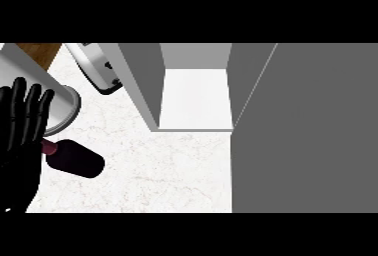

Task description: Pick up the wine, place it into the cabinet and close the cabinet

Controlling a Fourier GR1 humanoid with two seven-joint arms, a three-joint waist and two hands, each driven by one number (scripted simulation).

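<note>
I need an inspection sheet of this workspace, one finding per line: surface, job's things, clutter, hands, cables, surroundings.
Surface: white marbled counter.
Job's things: wine bottle, dark, standing upright at the counter's left; cabinet open, white shelf bare, its grey door swung out at the right.
Clutter: white round object and a white appliance at upper left.
Hands: left hand open, fingers up, beside the bottle's neck; right hand not seen.
Cables: nothing seen.
Surroundings: wooden strip at top left.
</note>
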